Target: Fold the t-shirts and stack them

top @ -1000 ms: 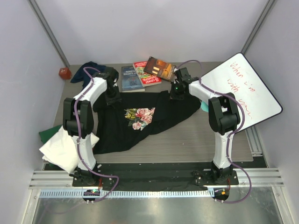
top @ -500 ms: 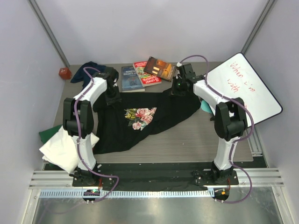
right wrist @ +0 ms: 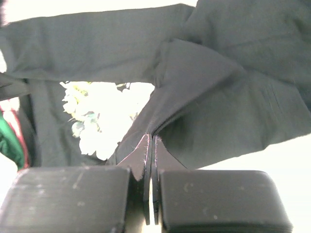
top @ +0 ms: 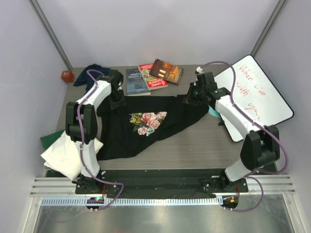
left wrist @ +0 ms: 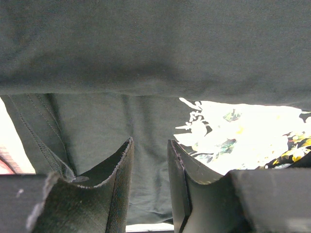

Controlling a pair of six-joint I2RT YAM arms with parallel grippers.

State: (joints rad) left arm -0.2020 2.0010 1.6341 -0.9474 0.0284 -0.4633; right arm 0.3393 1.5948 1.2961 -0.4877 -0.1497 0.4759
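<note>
Right arm (top: pixel 232 112) has swung out toward the whiteboard (top: pixel 257 92), dragging the upper-right edge of the black rose-print t-shirt (top: pixel 126 138) with it; its jaws are pinched tight on a fold of that cloth. Left arm (top: pixel 95 97) sits at the shirt's upper-left corner, jaws half apart, nothing visibly gripped. Shirt lies mid-frame on the surface (top: pixel 209 145), probably being stretched flat for folding.

middle: big t-shirt (top: pixel 146 131) spread on the bench (top: pixel 214 145)
back: books (top: pixel 151 76) just behind it
back left: another t-shirt (top: pixel 91 73)
front left: folded t-shirts (top: pixel 60 155) at the edge
right: whiteboard (top: pixel 252 94)
</note>
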